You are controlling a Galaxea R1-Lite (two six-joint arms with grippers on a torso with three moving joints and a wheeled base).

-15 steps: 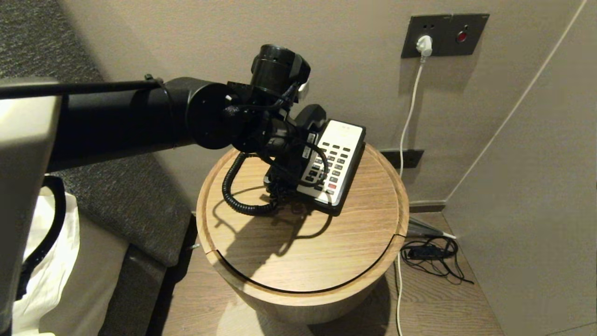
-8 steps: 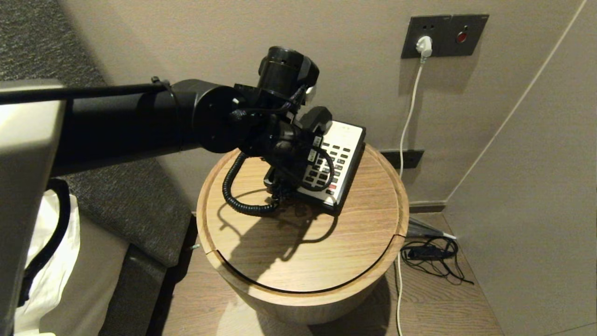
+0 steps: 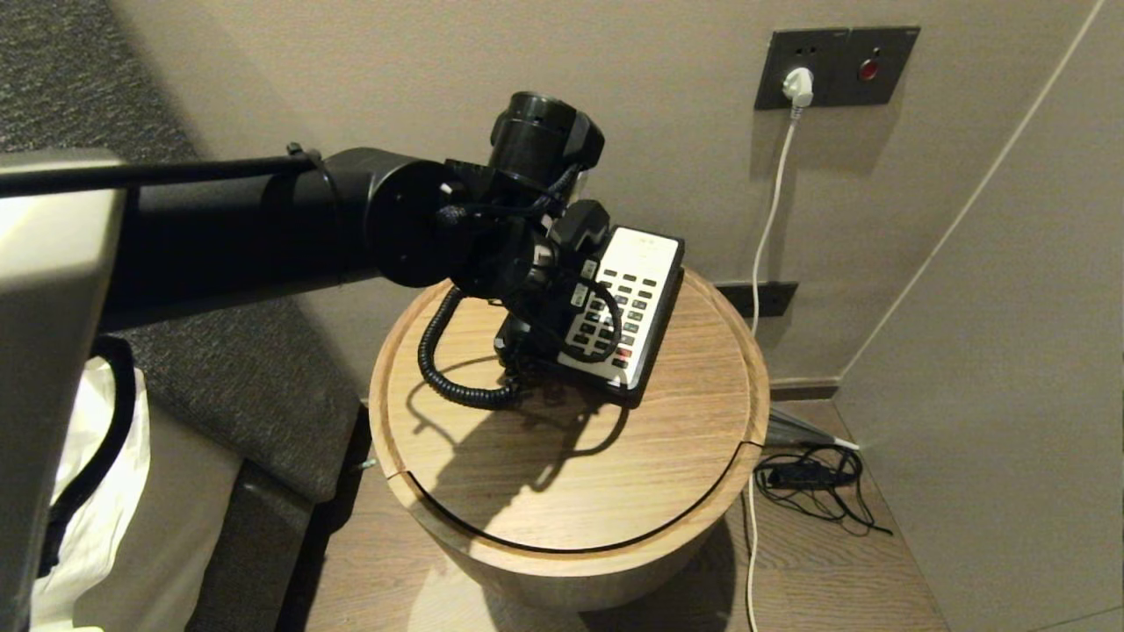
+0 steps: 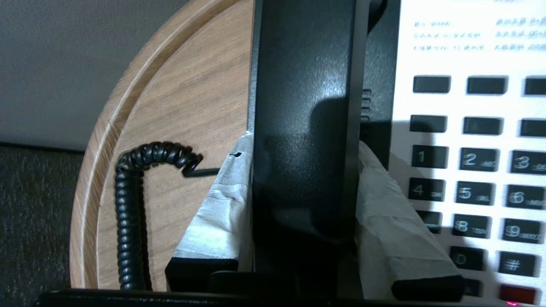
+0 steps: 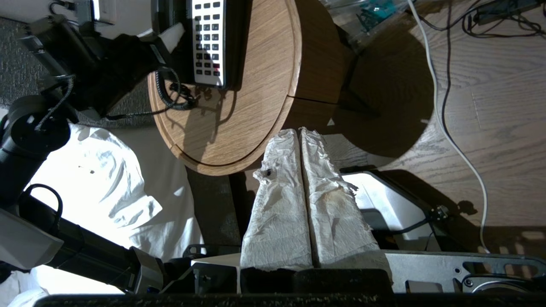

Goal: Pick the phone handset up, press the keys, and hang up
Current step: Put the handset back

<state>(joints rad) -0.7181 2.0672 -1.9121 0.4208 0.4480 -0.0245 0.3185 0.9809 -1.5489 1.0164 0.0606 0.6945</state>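
Handset (image 4: 305, 128), lengthwise beside keypad (image 4: 469, 162), left end effector (image 4: 305, 200) clamping

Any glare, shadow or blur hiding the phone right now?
Head view: left arm's shadow falls across the table, keypad readable. Left wrist view: glare on the handset, a shadow over its middle; label text and right-hand keys of the phone base blurred. Right wrist view: sharp.

head: high, looking forward and down at round counter (image 3: 562, 491) | left wrist: very near, along handset (image 4: 303, 128) beside keypad (image 4: 469, 162) | right wrist: far back, high beside counter (image 5: 256, 106) | shared: counter, phone keypad (image 5: 207, 42)
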